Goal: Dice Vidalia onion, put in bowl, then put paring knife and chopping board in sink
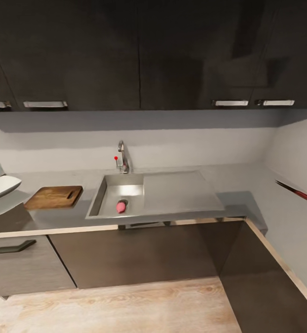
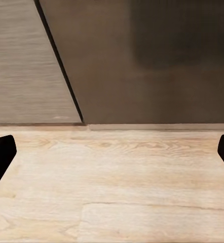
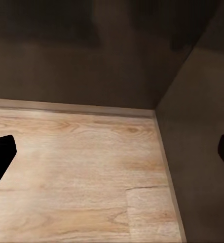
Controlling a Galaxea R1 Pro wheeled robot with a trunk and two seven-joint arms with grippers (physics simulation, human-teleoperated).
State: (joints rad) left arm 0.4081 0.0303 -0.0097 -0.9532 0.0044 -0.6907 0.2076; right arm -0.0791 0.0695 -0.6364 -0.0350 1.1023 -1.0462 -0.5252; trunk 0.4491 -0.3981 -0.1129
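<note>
Onion (image 1: 121,206) first: a small reddish-pink lump lies in the basin of the sink (image 1: 185,196), at the near edge of the drain and close to the basin's near wall. The chrome tap (image 1: 123,159) with its red-tipped lever stands right behind the basin, and the flat drainboard runs off to the right. Left of the sink, just beside its rim, the chopping board (image 1: 53,197) lies flat on the tabletop (image 1: 239,178), its handle slot toward the sink. Further left, at the picture's edge, sits the white bowl (image 1: 2,187). A dark blade with a reddish handle (image 1: 297,192) shows against the right wall; whether that is the paring knife I cannot tell, since it does not look white-handled.

Both arms hang low. The left hand (image 2: 112,152) is spread wide with nothing between its fingertips (image 2: 1,152), looking at wood floor (image 2: 117,182) and a cabinet front. The right hand (image 3: 112,152) is likewise wide and empty, facing the floor by the corner cabinets.

Nothing is grasped yet, so the risks lie in the reach. The onion sits deep and close to the near wall, so a hand coming down steeply could strike the rim or the tap. It looks round and may roll away from closing fingers. The bowl rests on the tabletop; a careless swing of the left arm could knock it off.
</note>
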